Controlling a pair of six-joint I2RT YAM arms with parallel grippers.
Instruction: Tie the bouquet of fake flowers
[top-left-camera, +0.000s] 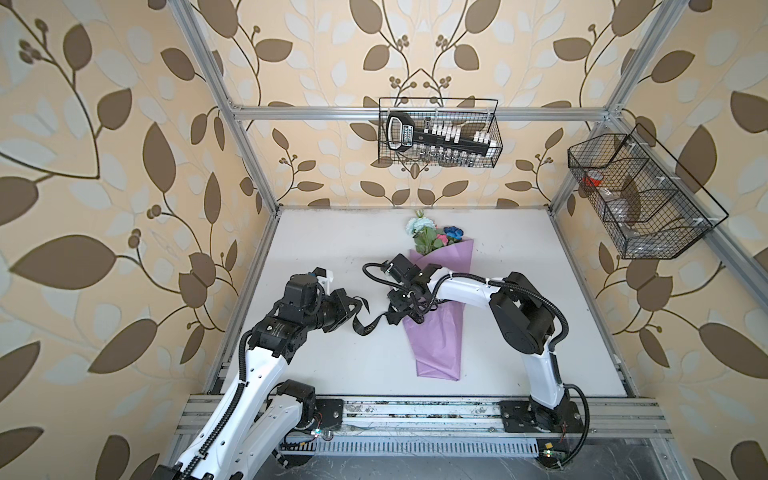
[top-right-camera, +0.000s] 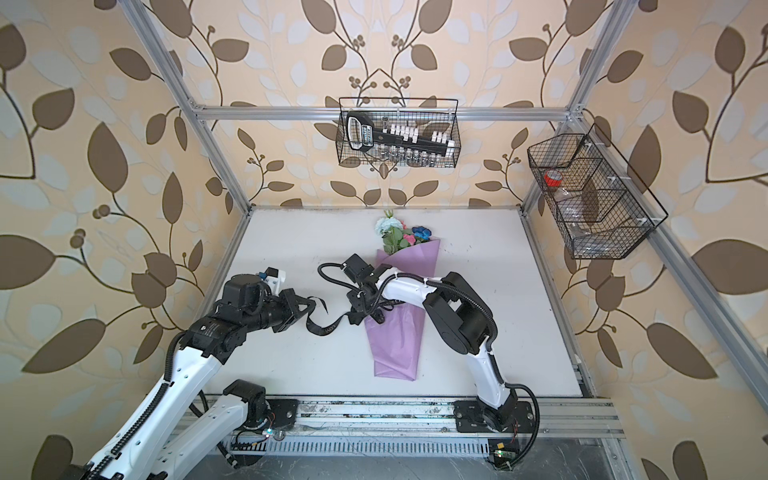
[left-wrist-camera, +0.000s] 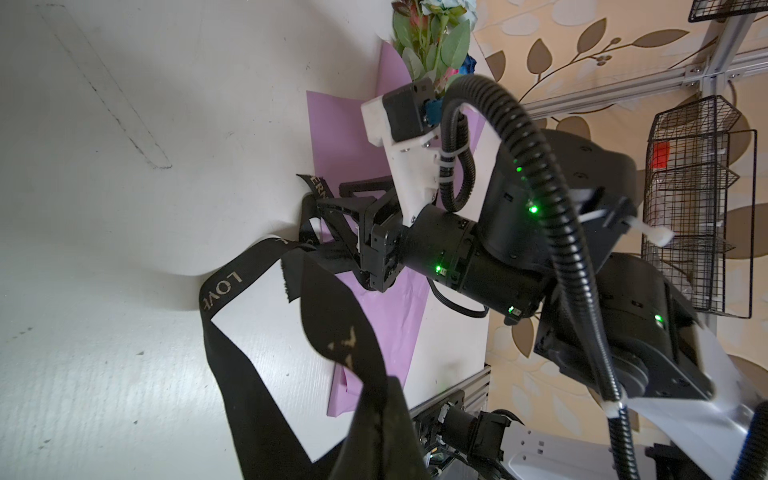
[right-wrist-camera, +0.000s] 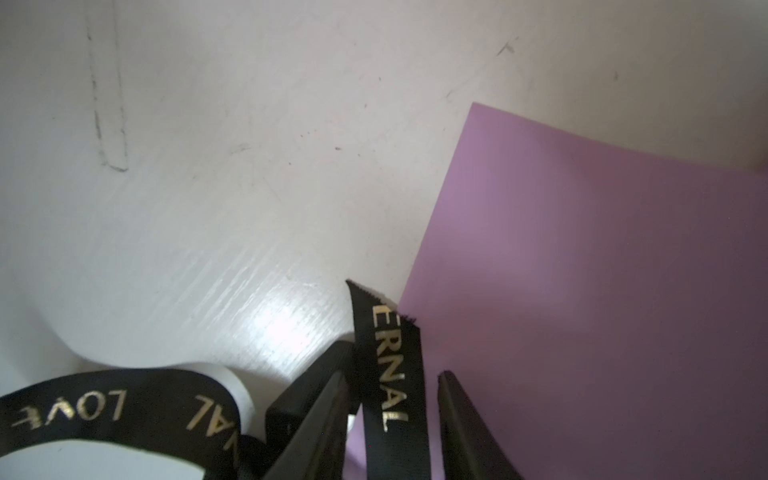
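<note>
Seemingly light and easily crushed, the bouquet of fake flowers in lilac wrapping paper (top-left-camera: 436, 345) lies mid-worktop (top-left-camera: 332, 249), blooms far, best held at its waist, where the black lettered ribbon (top-left-camera: 365, 324) runs left to the left end effector (top-left-camera: 353, 309) clamped on it, its other end loose between the part-open jaws of the right end effector (right-wrist-camera: 392, 374).

A black ribbon (top-left-camera: 375, 322) sags to the desk (top-left-camera: 324, 257) between the left jaws, clamping one end, and the right jaws, poised over the lilac-wrapped bouquet of fake flowers (top-left-camera: 436, 345), blooms beyond.
</note>
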